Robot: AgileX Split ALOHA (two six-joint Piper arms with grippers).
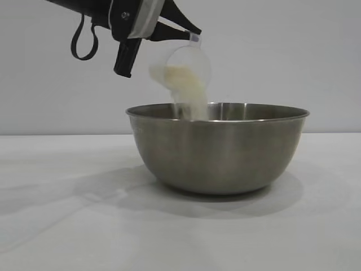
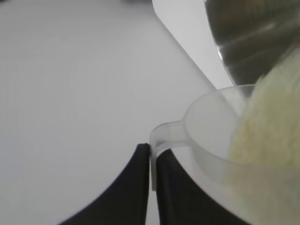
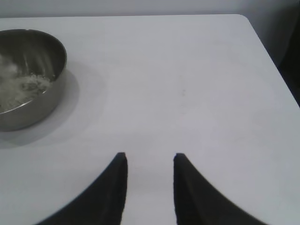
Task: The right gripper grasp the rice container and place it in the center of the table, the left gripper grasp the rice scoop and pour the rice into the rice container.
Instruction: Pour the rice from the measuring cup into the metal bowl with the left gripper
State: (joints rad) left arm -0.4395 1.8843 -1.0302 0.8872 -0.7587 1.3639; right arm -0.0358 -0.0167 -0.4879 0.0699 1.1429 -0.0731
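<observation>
One steel bowl, the rice container (image 1: 217, 149), sitting on the one white table (image 1: 67, 226). One clear rice scoop (image 1: 189, 65), pinched by its handle in the left gripper (image 1: 192, 33), tipped right below the fingertips. One stream of rice (image 1: 192, 101) falling from it, plus one pile already in the bowl. Two grippers total; the right gripper (image 3: 149, 161) has the bowl off to one side ahead.

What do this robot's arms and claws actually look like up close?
Both are black. The left gripper has two slim, curved, pointed fingers on a black arm with a pale band and a looping black cable. The right gripper looks the same: two claw-like fingers, smooth and unmarked.
</observation>
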